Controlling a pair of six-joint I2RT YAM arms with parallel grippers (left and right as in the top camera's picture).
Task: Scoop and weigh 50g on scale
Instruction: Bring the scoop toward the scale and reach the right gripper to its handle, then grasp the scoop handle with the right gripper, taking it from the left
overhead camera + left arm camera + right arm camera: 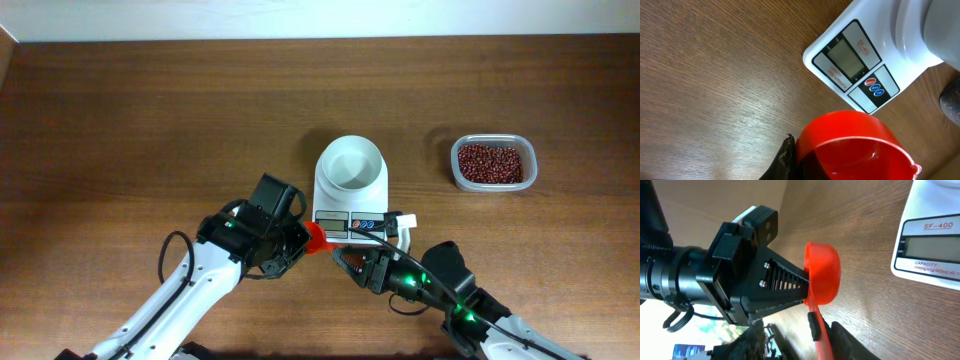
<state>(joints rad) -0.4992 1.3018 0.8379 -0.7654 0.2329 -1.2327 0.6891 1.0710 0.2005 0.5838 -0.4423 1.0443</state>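
- Red round plastic scoop [855, 145], one: the left end effector [302, 240] is closed on its bowl.
- Right end effector [353, 263]: the scoop handle [819, 340] lies between its fingers; whether they clamp it cannot be told.
- One small white digital scale [845, 57] carries one round white bowl [350, 163].
- One clear rectangular tub [453, 165] of red beans [490, 163] sits well apart, to the scale's right.
- Surface: brown wood-grain desk [150, 120]; a pale wall [300, 18] runs along the far edge.
- Scale display lies just beyond both end effectors, near the scoop.

Brown wooden table [130, 120]; white strip [320, 15] behind
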